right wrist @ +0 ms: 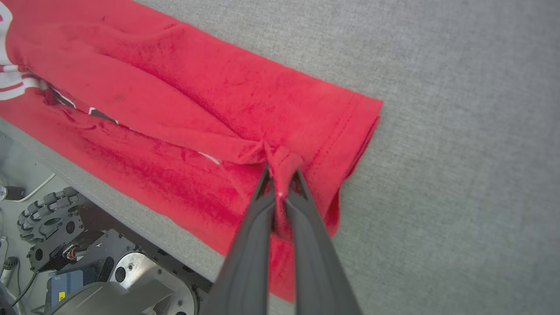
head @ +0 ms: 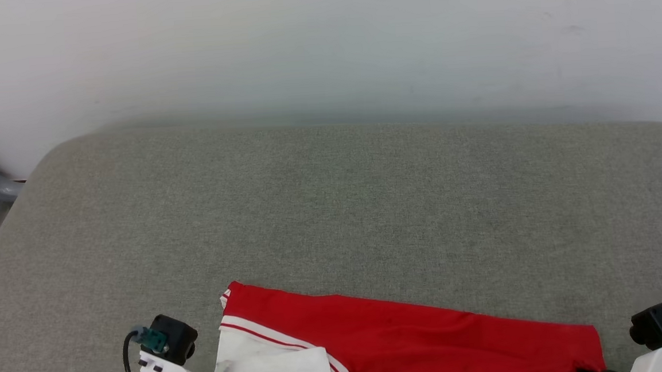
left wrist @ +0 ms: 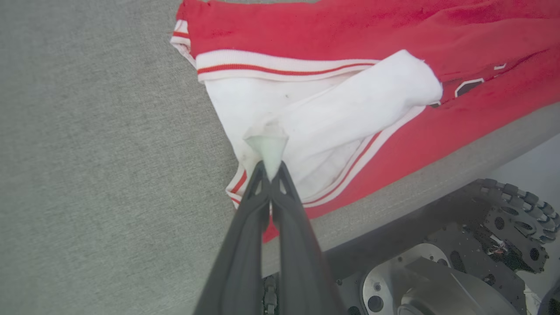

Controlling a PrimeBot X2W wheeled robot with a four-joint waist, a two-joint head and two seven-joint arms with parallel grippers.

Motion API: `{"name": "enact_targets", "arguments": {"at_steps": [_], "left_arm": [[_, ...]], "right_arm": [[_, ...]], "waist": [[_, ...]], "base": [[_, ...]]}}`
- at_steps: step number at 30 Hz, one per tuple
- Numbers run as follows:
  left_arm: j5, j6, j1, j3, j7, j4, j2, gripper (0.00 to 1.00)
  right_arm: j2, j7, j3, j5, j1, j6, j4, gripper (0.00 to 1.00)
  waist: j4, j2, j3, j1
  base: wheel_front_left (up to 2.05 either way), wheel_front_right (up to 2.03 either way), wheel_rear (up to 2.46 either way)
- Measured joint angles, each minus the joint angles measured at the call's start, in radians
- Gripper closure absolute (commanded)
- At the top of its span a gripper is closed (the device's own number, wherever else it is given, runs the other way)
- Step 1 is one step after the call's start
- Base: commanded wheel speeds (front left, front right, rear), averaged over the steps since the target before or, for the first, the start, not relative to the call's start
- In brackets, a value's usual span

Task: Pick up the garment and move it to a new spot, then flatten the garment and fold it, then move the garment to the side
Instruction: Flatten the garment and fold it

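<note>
I'm pinching the garment [head: 409,331] — left tool [left wrist: 271,169] closed on sleeve [left wrist: 350,100], right tool [right wrist: 282,177] on hem [right wrist: 350,127], lower centre; such thin bites risk slipping.

Black white-outlined lettering [left wrist: 467,86] on the garment [left wrist: 350,30] is mostly folded under, so none is readable.

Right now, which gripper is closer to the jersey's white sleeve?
Left. The left gripper is shut on the white sleeve itself; the right gripper pinches the red hem of the garment, at its opposite end.
</note>
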Motion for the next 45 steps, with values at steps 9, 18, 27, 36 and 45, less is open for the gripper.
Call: {"name": "enact_targets", "arguments": {"at_steps": [9,18,27,36,45], "left_arm": [[-0.033,-0.022,0.035,-0.011,-0.016,0.096,-0.079,1.0],[-0.03,-0.008,0.067,0.016,-0.118,0.159,-0.098,0.0],[0.047,0.122,0.088,0.098,-0.354,0.112,-0.091,0.0],[0.146,0.287,0.157,0.245,-0.466,0.073,-0.142,0.0],[0.405,0.334,0.304,0.502,-0.468,0.023,-0.25,0.0]], "right_arm": [[0.075,0.04,-0.028,-0.038,0.039,0.0,0.041,1.0],[0.113,-0.025,-0.064,-0.064,0.052,0.0,0.038,0.0],[0.082,-0.022,-0.217,-0.071,0.068,0.0,-0.097,0.0],[0.055,0.105,-0.33,-0.057,0.078,0.0,-0.073,0.0],[0.059,0.219,-0.325,-0.004,0.099,0.0,-0.021,0.0]], "waist": [[-0.002,0.0,0.04,0.0002],[-0.005,0.0,0.007,0.0001],[0.0,0.0,-0.03,0.0001],[0.018,0.0,-0.027,0.0001],[0.055,0.0,-0.007,0.0001]], "base": [[0.0,0.0,0.0],[0.0,0.0,0.0],[0.0,0.0,0.0],[0.0,0.0,0.0],[0.0,0.0,0.0]]}}
